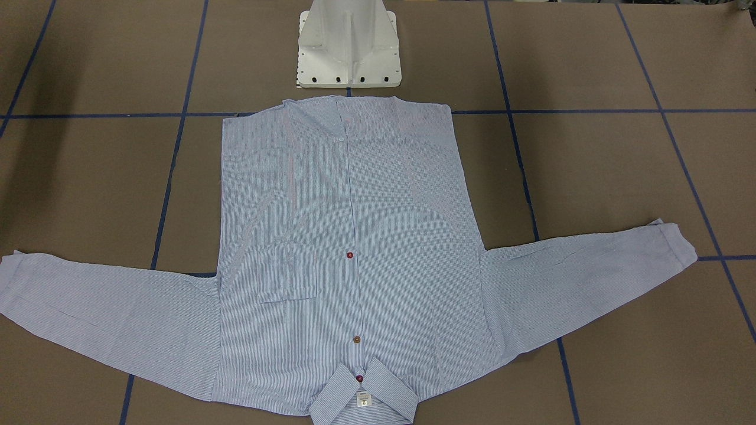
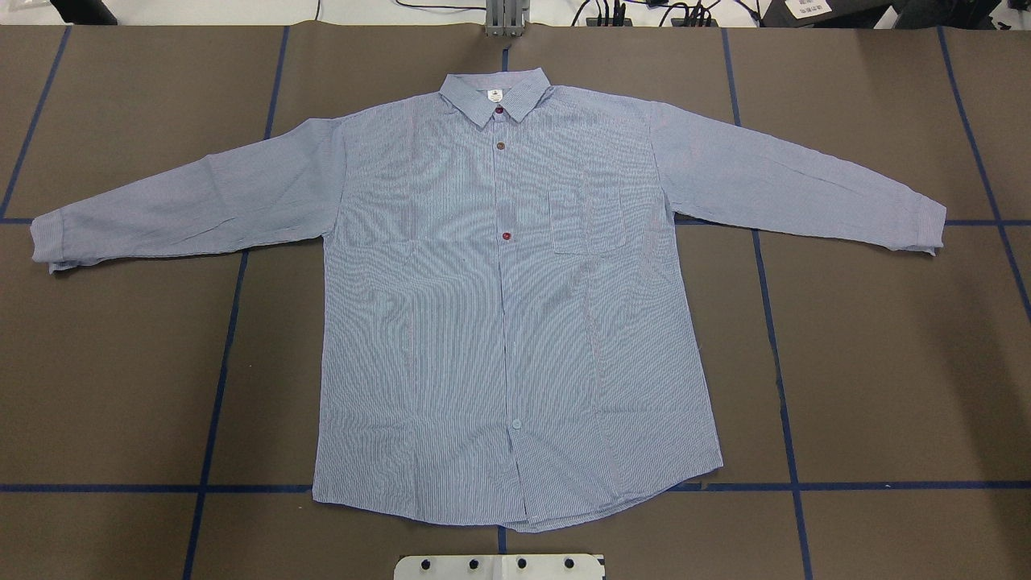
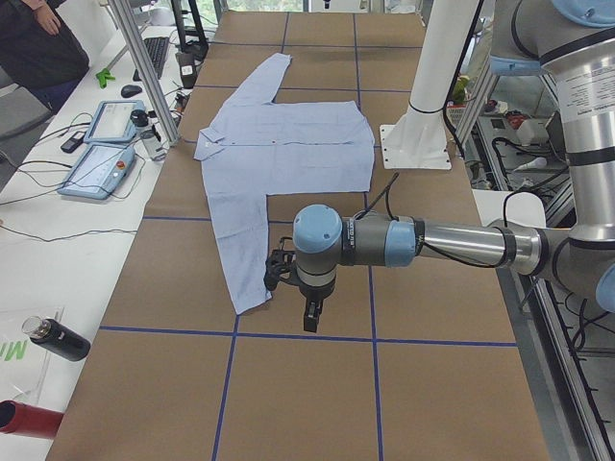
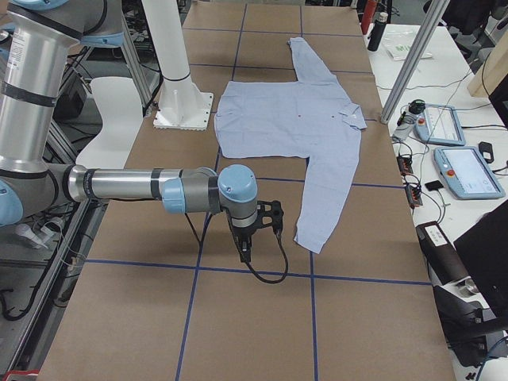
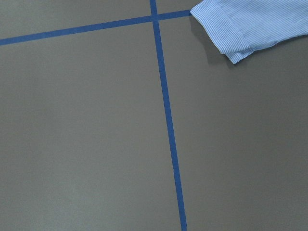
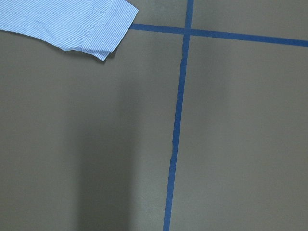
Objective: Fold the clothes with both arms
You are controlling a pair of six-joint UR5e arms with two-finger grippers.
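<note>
The light-blue striped shirt (image 2: pixel 499 322) lies flat and face up on the brown table, buttoned, with both sleeves spread out to the sides. Its collar points away from the robot base (image 1: pixel 360 395). In the exterior left view my left gripper (image 3: pixel 307 312) hangs over the table next to the near sleeve's cuff (image 3: pixel 248 300); I cannot tell whether it is open. In the exterior right view my right gripper (image 4: pixel 244 250) hangs beside the other cuff (image 4: pixel 313 238); I cannot tell its state. Each wrist view shows only a cuff (image 5: pixel 236 33) (image 6: pixel 96 33) and bare table, no fingers.
The white pedestal base (image 1: pixel 348 47) stands just behind the shirt's hem. Blue tape lines (image 2: pixel 217 379) cross the brown table. A side bench holds teach pendants (image 3: pixel 101 163) and a dark bottle (image 3: pixel 58 338). A person (image 3: pixel 38 48) stands at its far end.
</note>
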